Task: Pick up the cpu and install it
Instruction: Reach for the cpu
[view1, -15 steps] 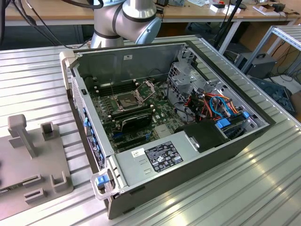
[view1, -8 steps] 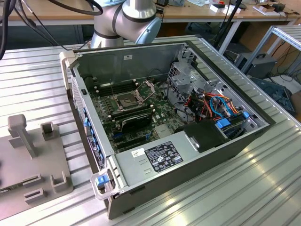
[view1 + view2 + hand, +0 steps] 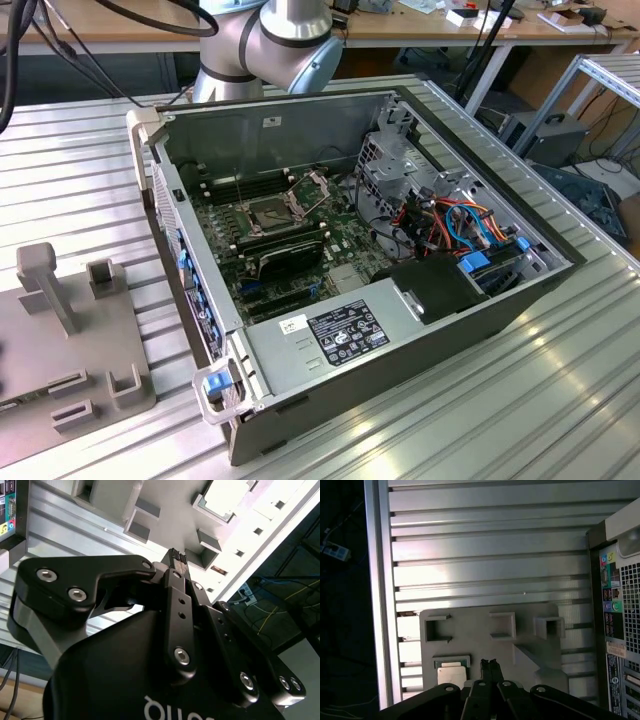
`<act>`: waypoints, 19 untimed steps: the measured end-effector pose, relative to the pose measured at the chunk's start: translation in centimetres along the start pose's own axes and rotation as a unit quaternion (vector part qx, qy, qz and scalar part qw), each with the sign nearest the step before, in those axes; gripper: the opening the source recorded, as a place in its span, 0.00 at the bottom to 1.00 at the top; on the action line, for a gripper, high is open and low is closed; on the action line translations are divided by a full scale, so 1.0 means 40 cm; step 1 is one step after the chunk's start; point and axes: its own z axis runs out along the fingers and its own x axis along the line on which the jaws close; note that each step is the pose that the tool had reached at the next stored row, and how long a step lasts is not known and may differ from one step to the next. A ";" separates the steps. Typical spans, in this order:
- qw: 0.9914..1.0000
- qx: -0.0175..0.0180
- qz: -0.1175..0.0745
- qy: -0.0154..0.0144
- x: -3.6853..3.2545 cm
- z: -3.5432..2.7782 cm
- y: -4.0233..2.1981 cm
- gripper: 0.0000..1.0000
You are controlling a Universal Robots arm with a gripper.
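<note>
- In the exterior view we see an open computer case (image 3: 280,125) lying on a ribbed metal table (image 3: 520,420), with the arm (image 3: 275,40) rising behind the case's far wall
- Inside the case, the green motherboard (image 3: 340,230) carries a dark square socket (image 3: 270,214), and the socket's metal frame (image 3: 312,185) stands tilted up just behind it
- Toward the exterior view's left, a grey fixture plate (image 3: 95,335) with upright blocks rests on the table, beside the case and apart from it
- In the second wrist view the black gripper (image 3: 176,559) hangs over the fixture plate (image 3: 170,525), its fingertips brought together with nothing between them that we can see
- Past the fingertips in this view a bright square piece sits in a framed pocket (image 3: 199,502); glare washes it out, so we cannot tell for sure that it is the cpu
- In the first wrist view the gripper (image 3: 490,664) shows the same closed, empty fingertips over the fixture plate (image 3: 485,647), which lies on the table (image 3: 490,545)
- Here the cpu (image 3: 451,674) lies flat with its silvery face up in a rimmed pocket (image 3: 451,658) of the plate, just beside the fingertips and not touching them; the gripper's body hides its near edge
- The rear panel of the computer case (image 3: 620,645) stands at the side of this view, well apart from the cpu
</note>
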 end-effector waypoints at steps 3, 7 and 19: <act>1.000 0.000 0.000 0.000 0.000 0.000 0.000 0.11; 1.000 0.000 0.000 0.000 0.000 0.000 0.000 0.11; 1.000 0.000 0.000 0.000 0.013 0.002 -0.001 0.11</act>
